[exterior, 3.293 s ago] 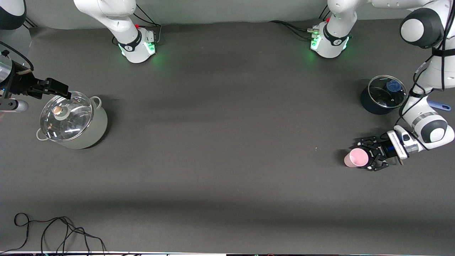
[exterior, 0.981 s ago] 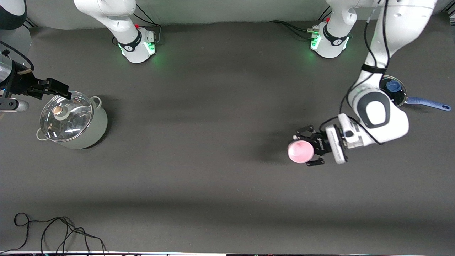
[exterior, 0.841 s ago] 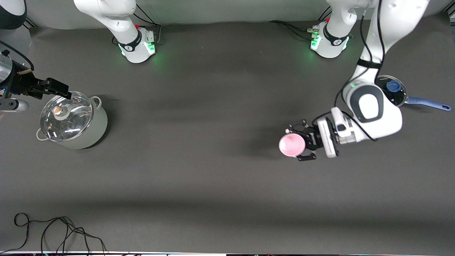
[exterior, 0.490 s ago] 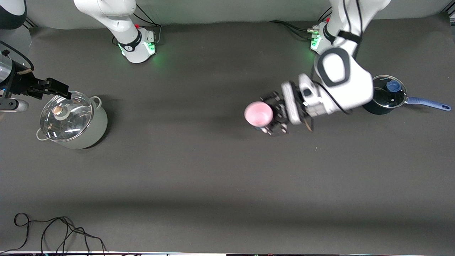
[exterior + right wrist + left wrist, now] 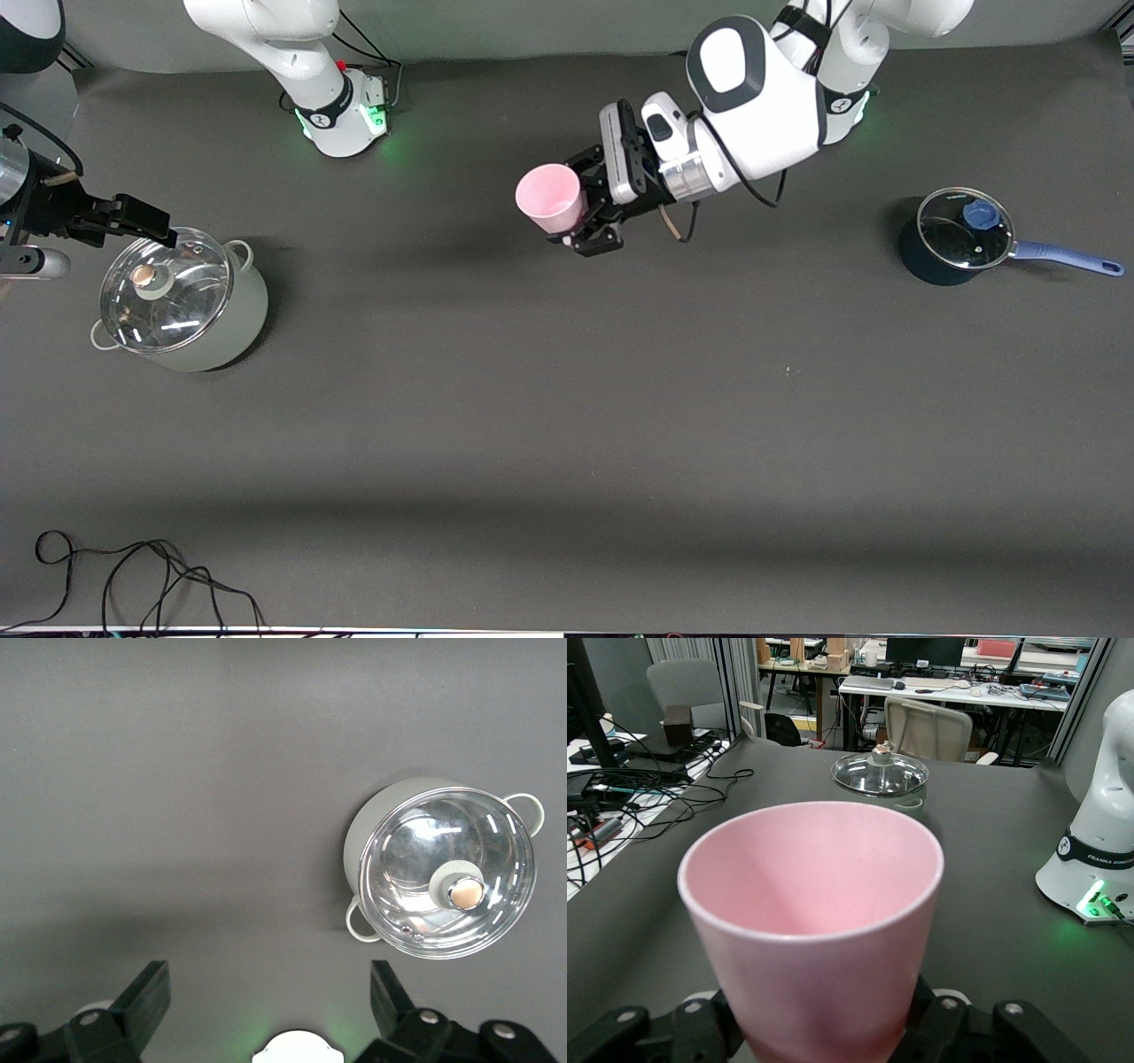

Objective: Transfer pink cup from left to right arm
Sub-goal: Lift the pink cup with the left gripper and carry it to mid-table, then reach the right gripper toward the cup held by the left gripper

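Observation:
The pink cup is held upright in my left gripper, up in the air over the table's middle strip near the robot bases. The black linkage fingers are shut on the cup's lower part. In the left wrist view the cup fills the picture, with a finger at each side of its base. My right gripper hangs at the right arm's end of the table, over the rim of the lidded pot. In the right wrist view its slab fingers stand wide apart and empty.
A pale pot with a glass lid stands at the right arm's end and shows in the right wrist view. A dark saucepan with a blue handle stands at the left arm's end. Loose cables lie at the near corner.
My left arm lifted the pink cup from the table at its own end and carried it toward the middle and the robot bases. The right arm has not moved.

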You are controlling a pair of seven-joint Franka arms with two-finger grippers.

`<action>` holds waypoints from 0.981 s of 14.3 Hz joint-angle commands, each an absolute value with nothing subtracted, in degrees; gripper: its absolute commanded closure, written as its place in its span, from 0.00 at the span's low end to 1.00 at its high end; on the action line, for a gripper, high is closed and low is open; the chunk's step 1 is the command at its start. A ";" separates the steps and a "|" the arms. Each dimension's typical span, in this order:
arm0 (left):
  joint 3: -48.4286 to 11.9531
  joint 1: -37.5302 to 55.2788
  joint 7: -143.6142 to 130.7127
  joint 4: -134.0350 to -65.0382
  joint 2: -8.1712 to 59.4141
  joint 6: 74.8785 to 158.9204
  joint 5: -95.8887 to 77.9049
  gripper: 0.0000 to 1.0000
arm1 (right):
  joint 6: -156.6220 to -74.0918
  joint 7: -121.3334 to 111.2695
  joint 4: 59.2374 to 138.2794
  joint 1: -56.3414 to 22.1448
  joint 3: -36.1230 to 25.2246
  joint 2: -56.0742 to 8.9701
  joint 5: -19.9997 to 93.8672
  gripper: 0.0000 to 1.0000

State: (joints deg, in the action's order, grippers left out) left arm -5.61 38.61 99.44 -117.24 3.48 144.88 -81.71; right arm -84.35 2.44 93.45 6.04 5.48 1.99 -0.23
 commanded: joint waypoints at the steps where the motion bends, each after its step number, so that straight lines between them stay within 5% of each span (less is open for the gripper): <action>1: -5.89 38.85 98.35 -118.04 1.93 145.64 -82.79 0.54 | -83.85 1.76 92.02 5.98 5.10 1.14 0.62 0.00; 7: -6.41 39.02 98.35 -116.63 2.02 144.93 -86.31 0.54 | -83.50 -2.55 89.38 6.07 4.92 -1.32 0.61 0.00; 14: -6.94 38.85 98.44 -116.54 2.02 144.93 -87.54 0.54 | -83.14 24.65 86.06 3.10 5.89 -0.70 10.46 0.01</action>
State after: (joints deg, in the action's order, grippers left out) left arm -6.97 38.62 98.99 -116.45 2.97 144.84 -86.31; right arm -84.25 16.68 88.69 5.58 5.87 -0.40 8.84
